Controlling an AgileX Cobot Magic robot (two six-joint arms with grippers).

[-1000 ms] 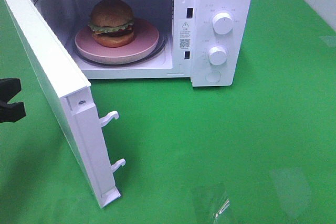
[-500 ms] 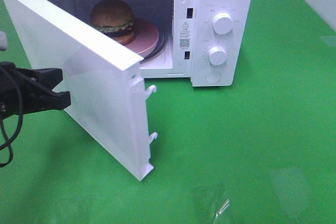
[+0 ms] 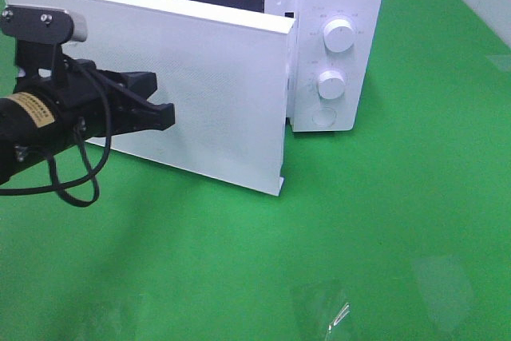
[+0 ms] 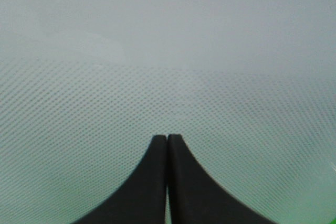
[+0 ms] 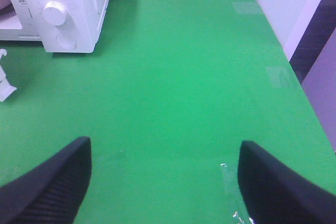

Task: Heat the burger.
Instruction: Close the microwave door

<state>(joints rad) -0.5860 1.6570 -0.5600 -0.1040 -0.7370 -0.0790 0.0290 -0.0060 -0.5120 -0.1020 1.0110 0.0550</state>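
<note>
Exterior high view, left side: the left gripper (image 3: 170, 115), pinched tight, rests against the white microwave door (image 3: 219, 77). The right gripper (image 5: 164, 149) gapes wide.

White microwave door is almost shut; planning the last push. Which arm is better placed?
Left. The black left gripper, shut, rests against the ajar white microwave door; the right gripper, open, hangs over green cloth, away from it.

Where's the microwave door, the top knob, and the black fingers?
microwave door (image 3: 215, 93), exterior high view, middle of its white outer face.
top knob (image 3: 339, 37), exterior high view, centre of its round face.
black fingers (image 4: 149, 182), left wrist view, on one closed finger.
</note>
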